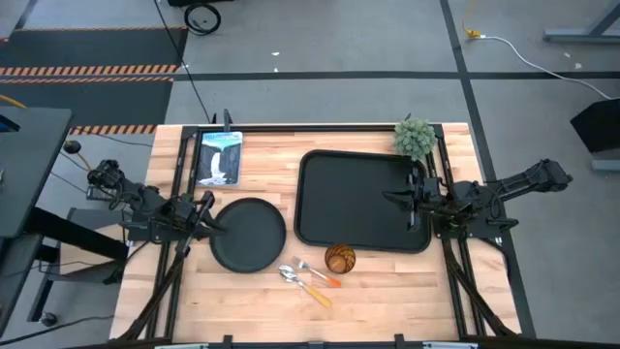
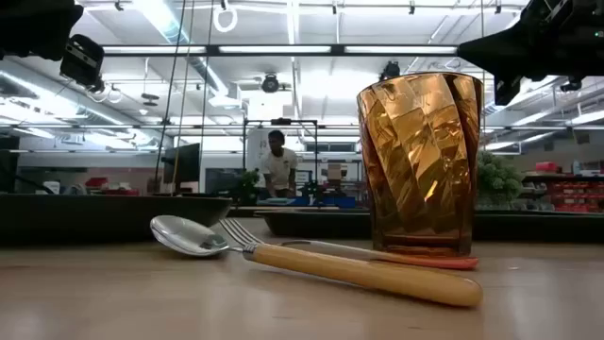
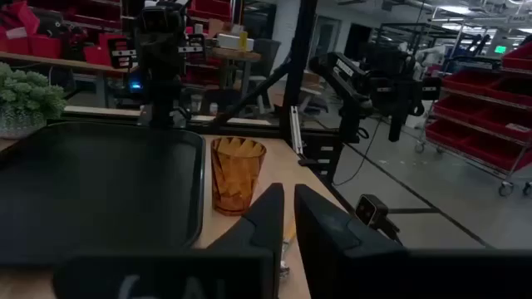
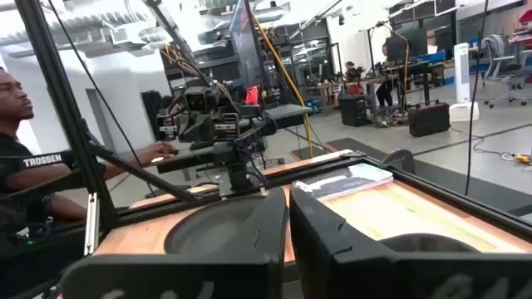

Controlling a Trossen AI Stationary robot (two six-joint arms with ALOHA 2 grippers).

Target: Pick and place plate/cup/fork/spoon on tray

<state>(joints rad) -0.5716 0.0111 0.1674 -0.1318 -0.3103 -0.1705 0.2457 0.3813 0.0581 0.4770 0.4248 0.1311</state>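
Observation:
The round black plate (image 1: 248, 236) lies flat on the wooden table, left of the black tray (image 1: 358, 199). The amber cup (image 1: 339, 259) stands upright near the tray's near edge and also shows in the low view (image 2: 420, 170). The spoon (image 1: 302, 285) and the fork (image 1: 320, 272) lie side by side on the table just left of the cup. My left gripper (image 1: 209, 219) is shut and stands at the plate's left rim, with no touch showing. My right gripper (image 1: 395, 199) is shut and hangs over the right part of the tray, empty.
A fuzzy green plant (image 1: 415, 138) stands at the tray's far right corner. A blue and white book (image 1: 219, 157) lies at the far left. A person (image 4: 17, 149) sits beyond the table's left side. Bare wood lies along the near edge.

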